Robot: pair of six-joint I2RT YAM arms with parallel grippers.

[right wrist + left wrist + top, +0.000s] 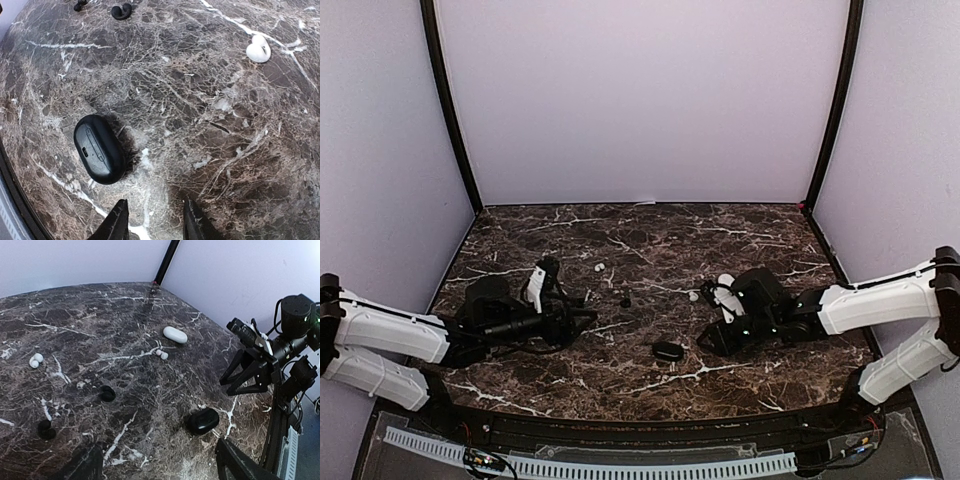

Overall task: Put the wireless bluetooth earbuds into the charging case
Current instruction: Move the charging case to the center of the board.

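glossy oval black case (99,149) on veined marble (210,100); left jaws wide, right jaws narrow, empty.

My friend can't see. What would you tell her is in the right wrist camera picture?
A closed black charging case lies on the dark marble table, just beyond the right gripper, whose fingertips stand apart holding nothing. Farther away sit a white earbud at the picture's right and a black earbud at its top edge.
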